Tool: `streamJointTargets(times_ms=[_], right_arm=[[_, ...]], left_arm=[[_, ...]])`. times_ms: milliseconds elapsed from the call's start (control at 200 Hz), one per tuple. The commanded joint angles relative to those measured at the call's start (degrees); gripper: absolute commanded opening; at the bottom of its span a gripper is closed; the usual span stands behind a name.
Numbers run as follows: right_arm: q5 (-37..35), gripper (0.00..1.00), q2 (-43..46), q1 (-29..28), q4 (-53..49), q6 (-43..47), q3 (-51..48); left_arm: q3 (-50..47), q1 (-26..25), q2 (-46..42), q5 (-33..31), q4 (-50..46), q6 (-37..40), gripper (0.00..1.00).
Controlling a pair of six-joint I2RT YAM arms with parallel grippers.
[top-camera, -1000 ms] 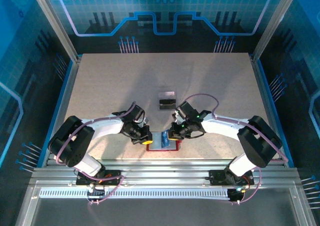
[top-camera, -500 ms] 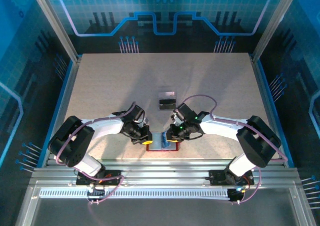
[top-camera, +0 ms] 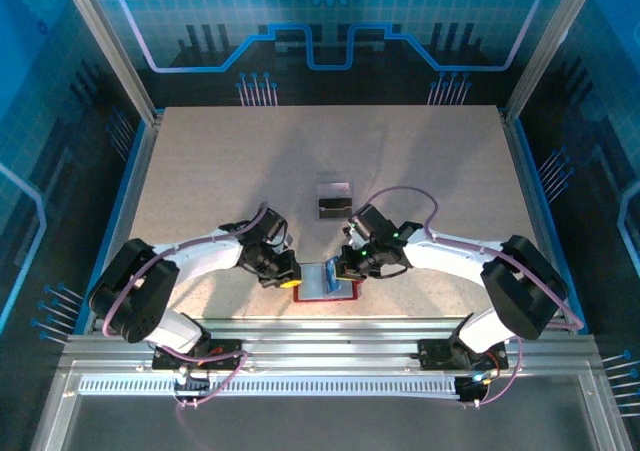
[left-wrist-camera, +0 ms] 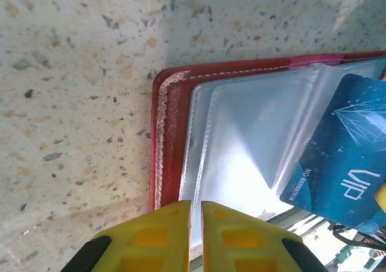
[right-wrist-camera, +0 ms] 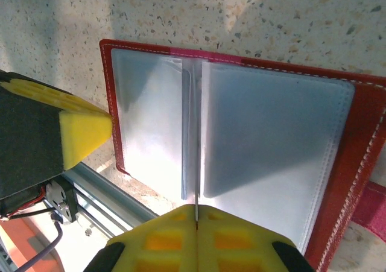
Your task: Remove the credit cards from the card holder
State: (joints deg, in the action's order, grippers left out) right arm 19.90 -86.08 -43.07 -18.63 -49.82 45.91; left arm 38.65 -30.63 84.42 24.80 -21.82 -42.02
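Over holder (right-wrist-camera: 367, 163), right end effector (right-wrist-camera: 196, 225) closed

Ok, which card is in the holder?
The blue VIP card, among the clear pockets of the open red card holder. A small grey and black box stands on the table beyond it.

Small box (top-camera: 334, 199) on table (top-camera: 200, 171) behind card holder (top-camera: 322, 289)

Red card holder (right-wrist-camera: 362, 157) open flat; blue card (left-wrist-camera: 344, 157) tilted up.
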Motion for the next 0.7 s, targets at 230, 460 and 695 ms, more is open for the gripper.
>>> streamJointTargets(times_ms=[230, 460, 695], right_arm=[[-0.75, 0.04, 1.53, 1.15, -11.16, 15.33, 8.42], [-5.27, 0.02, -2.1, 1.26, -24.29, 36.43, 18.11], [-8.56, 0.01, -6.27, 1.46, -30.42, 59.43, 25.49]], left_arm=[[1.15, 2.68, -4.0, -1.67, -2.27, 0.24, 0.12], [-0.05, 3.96, -5.69, -1.51, -1.58, 0.06, 0.13], [-1.49, 5.8, -8.65, -1.77, -1.18, -0.02, 0.13]])
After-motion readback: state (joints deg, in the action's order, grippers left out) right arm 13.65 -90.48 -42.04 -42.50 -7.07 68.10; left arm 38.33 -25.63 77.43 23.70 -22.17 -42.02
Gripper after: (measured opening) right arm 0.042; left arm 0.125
